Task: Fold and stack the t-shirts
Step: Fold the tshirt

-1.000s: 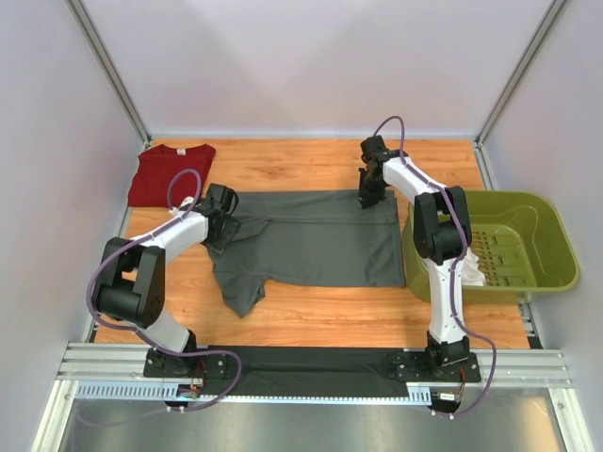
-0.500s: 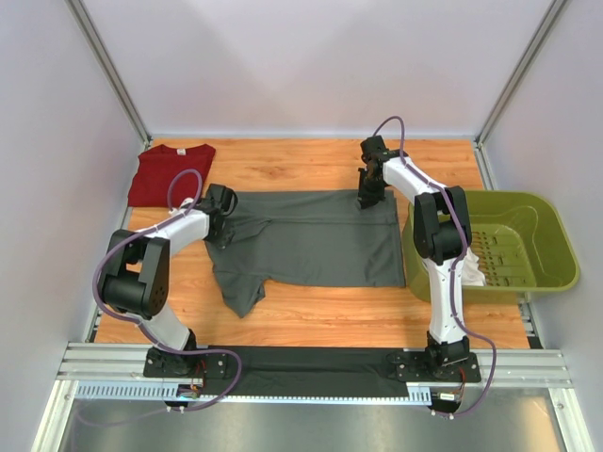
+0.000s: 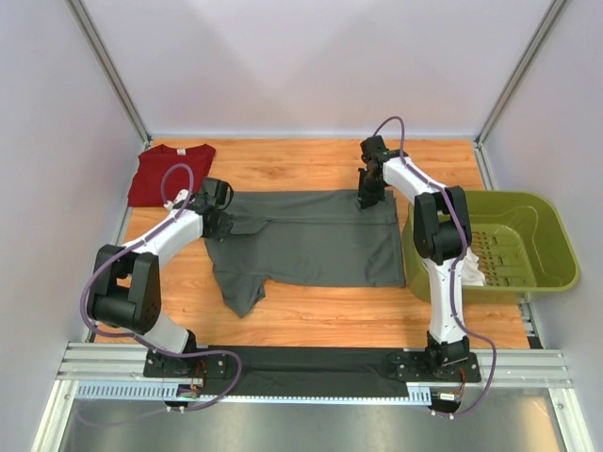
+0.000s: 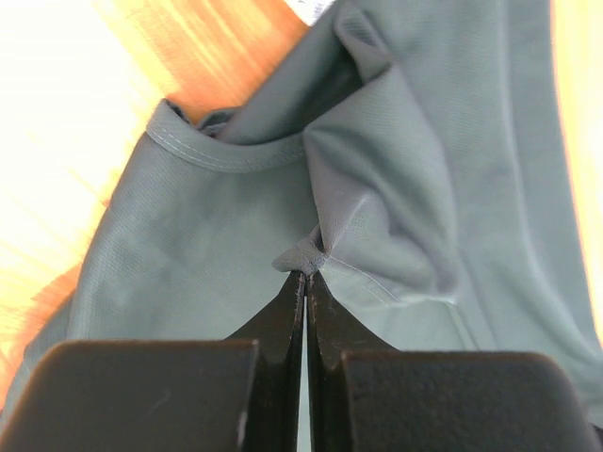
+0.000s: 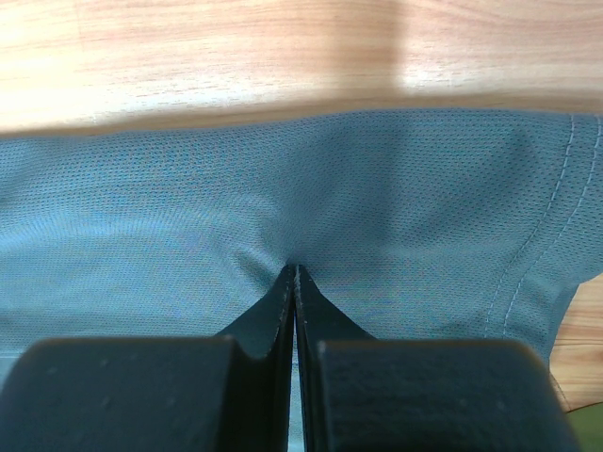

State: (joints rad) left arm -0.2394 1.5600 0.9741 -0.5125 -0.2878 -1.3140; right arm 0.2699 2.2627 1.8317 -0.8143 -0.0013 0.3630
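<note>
A dark grey t-shirt [image 3: 311, 237] lies spread across the middle of the wooden table, one sleeve [image 3: 237, 290] trailing toward the near left. My left gripper [image 3: 215, 218] is shut on a pinch of grey cloth [image 4: 306, 256] at the shirt's left end, beside the neckline. My right gripper [image 3: 367, 196] is shut on the grey fabric [image 5: 292, 266] near the shirt's far right corner. A dark red t-shirt [image 3: 168, 173] lies folded at the far left, apart from both grippers.
An olive-green plastic basket [image 3: 537, 247] stands at the right edge of the table with some white cloth [image 3: 471, 268] at its near left side. A dark mat [image 3: 311, 370] lies along the near edge between the arm bases.
My left gripper has closed on the grey shirt's left end. The right arm has not moved.
</note>
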